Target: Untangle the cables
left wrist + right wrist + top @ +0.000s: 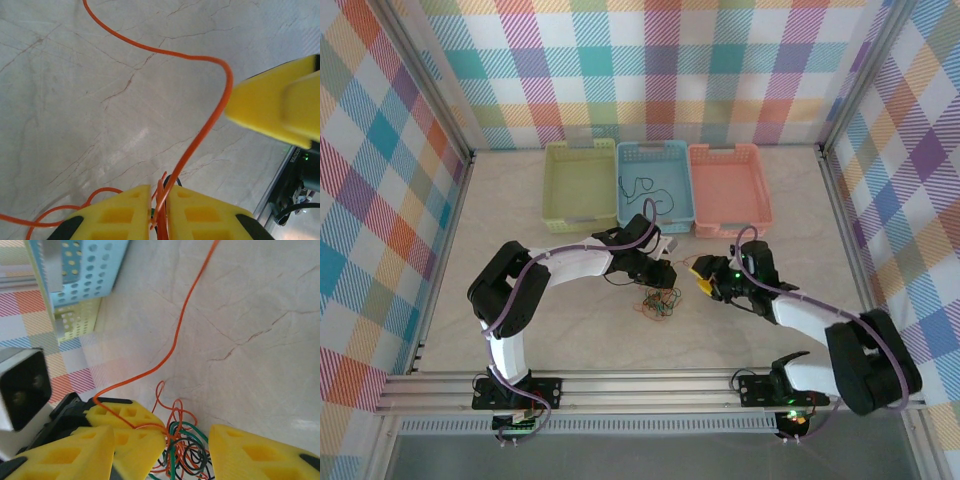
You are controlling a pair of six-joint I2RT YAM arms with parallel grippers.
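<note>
Orange cable (pixel 165 52) pinched in the left pincer (pixel 159 205), arm elbowed low. Right pincer (pixel 162 440) gapes (gripping nothing) near the tangle (pixel 182 452).

Pastel plaid walls (pixel 670 70), pale marbled tabletop (pixel 550 300), aluminium rail (pixel 650 385) at near edge

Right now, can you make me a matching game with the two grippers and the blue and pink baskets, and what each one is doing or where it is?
Things:
1 left gripper
2 right gripper
3 blue basket
4 pink basket

States or places:
A holds a thin black cable
B open, to the right of the cable clump
C at the far right, beside the blue one
D shut on the orange cable

Pairs: 1-D, 2-B, 3-A, 4-C
</note>
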